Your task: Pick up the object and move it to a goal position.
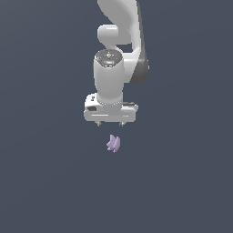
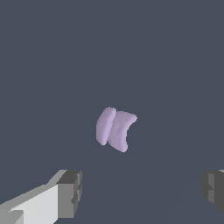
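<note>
- Fingers of the gripper fill the near edge of the wrist view, one pad at each side with a broad gap between them (jaws wide, nothing held).
- Object, a small lilac piece with pointed lobes, lies on the bare grey floor beyond the pads, roughly centred on the gap but not yet between them.
- From the exterior view, the object sits just below the fingertips, a touch to that view's right of the gripper's centre, apart from both pads.
- Arm hangs straight down over it, wrist vertical.
- Progress, as I judge it: only the approach is made; the grasp, the lift and the carry are all left.
- No goal marker shows in either view, so I cannot tell where the object must end up.
- Next comes a short descent and a close on the lobes (an awkward shape that may slip sideways).
</note>
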You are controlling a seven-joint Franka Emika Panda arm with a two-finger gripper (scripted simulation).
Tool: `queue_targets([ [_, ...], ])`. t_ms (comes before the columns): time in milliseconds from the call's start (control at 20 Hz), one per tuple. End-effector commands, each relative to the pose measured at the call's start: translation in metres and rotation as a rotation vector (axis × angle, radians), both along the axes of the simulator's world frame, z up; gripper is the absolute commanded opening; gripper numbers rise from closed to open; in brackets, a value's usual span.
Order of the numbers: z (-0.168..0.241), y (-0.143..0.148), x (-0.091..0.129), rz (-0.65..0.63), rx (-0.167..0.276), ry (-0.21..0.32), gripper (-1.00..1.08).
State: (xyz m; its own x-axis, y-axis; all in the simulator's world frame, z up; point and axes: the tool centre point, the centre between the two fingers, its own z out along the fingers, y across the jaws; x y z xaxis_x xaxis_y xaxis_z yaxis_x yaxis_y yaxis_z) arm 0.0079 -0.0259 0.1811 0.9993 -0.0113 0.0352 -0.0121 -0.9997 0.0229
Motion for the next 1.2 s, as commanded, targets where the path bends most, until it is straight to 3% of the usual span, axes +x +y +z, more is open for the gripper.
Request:
queue_targets([
  [0, 0.0, 0.0, 0.0, 0.0, 0.0, 0.0, 1.0],
  [700, 0.009, 0.019, 0.004, 0.025, -0.005, -0.004, 1.0],
  [1150, -0.017, 0.018, 0.011, -0.07, 0.01, 0.005, 1.0],
])
